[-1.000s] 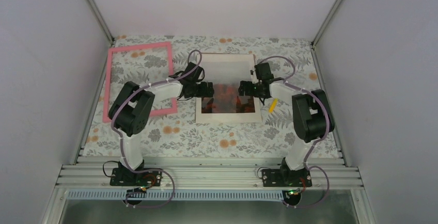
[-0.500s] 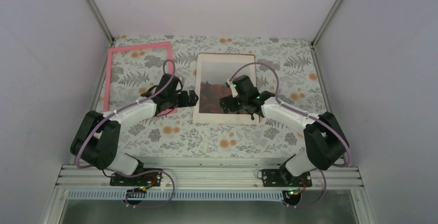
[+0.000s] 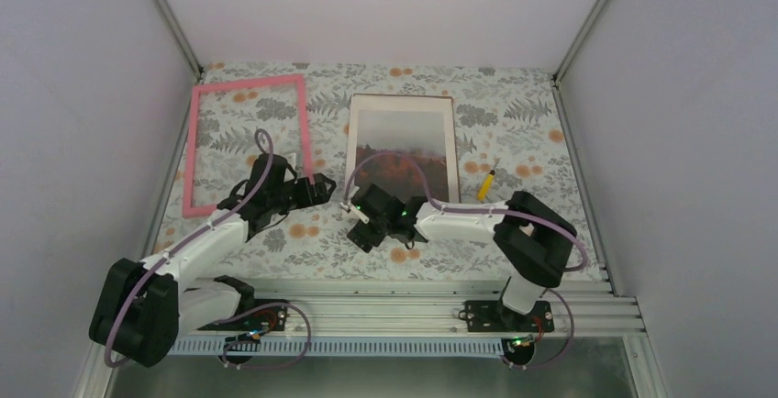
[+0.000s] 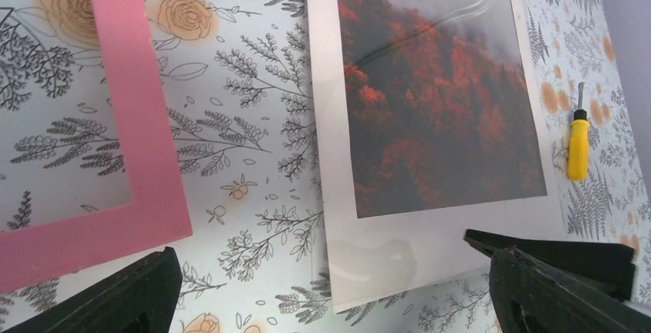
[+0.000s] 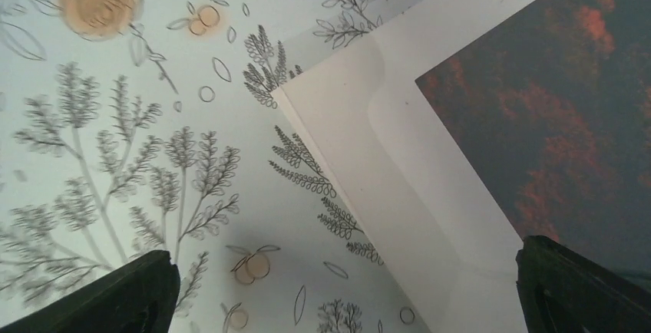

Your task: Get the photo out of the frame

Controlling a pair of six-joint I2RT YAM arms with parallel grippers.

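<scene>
The photo (image 3: pixel 404 146) of red-orange trees with a white margin lies flat at the table's middle, apart from the frame. The pink frame (image 3: pixel 248 86) lies on the floral cloth to its left, with cloth showing through it. My left gripper (image 3: pixel 321 185) hovers open between the frame's near right corner (image 4: pixel 146 141) and the photo (image 4: pixel 437 110). My right gripper (image 3: pixel 367 219) hovers open over the photo's near left corner (image 5: pixel 399 156). Nothing is between the jaws of the left gripper (image 4: pixel 330 302) or the right gripper (image 5: pixel 338 302). A clear glossy sheet shows along the photo's edges.
A small yellow-handled screwdriver (image 3: pixel 485 183) lies right of the photo, also visible in the left wrist view as the screwdriver (image 4: pixel 577 145). White walls enclose the table on three sides. The arms' metal rail (image 3: pixel 367 311) runs along the near edge.
Both arms have drawn back from over the photo toward the near edge. The left gripper swung left toward the frame; the right gripper moved to the photo's near left corner. Both stayed open.
</scene>
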